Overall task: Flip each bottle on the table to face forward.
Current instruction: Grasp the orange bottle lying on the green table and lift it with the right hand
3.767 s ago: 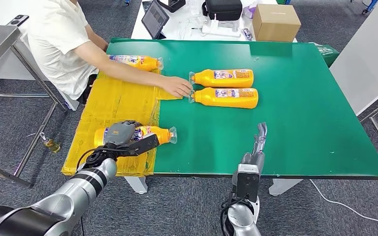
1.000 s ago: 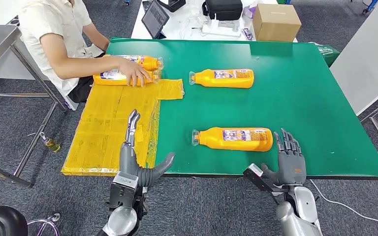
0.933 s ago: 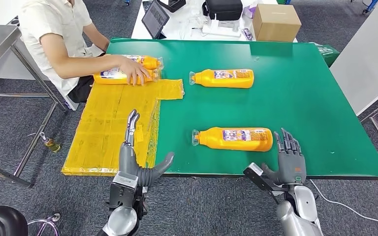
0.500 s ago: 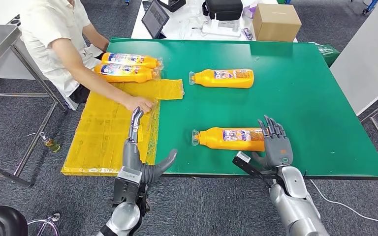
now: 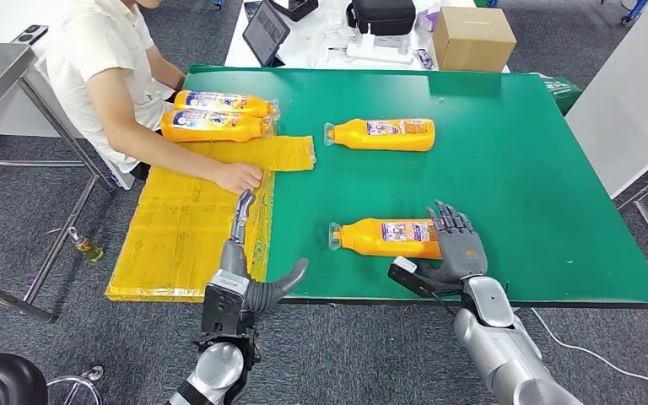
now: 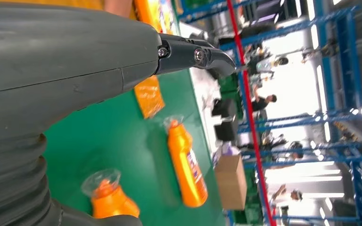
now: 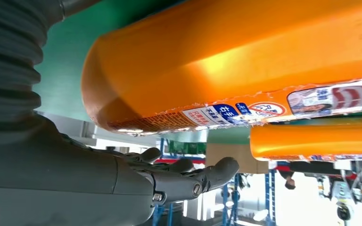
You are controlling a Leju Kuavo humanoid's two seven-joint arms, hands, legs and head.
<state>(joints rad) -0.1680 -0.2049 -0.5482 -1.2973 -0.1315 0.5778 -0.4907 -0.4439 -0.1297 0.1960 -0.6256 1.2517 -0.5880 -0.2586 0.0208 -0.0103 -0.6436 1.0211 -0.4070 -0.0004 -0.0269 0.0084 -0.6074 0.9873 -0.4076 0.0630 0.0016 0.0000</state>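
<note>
Four orange bottles lie on the green table (image 5: 515, 169): two by the seated person's hand (image 5: 238, 176) on the yellow sheet (image 5: 186, 228), one far bottle (image 5: 381, 134), and the near bottle (image 5: 384, 238) close to the front edge. Right hand (image 5: 456, 246) stands spread at the near bottle's base end, holding nothing, while the left hand (image 5: 245, 270) hovers open at the table's edge. Smooth, rigid plastic looks slippery and apt to roll, so I'd grip it across the labelled body.

Near bottle (image 5: 386, 237): open green table (image 5: 523, 169) beyond it — far bottle (image 5: 381, 134) well apart.
Yellow mat (image 5: 187, 228): person's hand (image 5: 238, 177) rests there.
</note>
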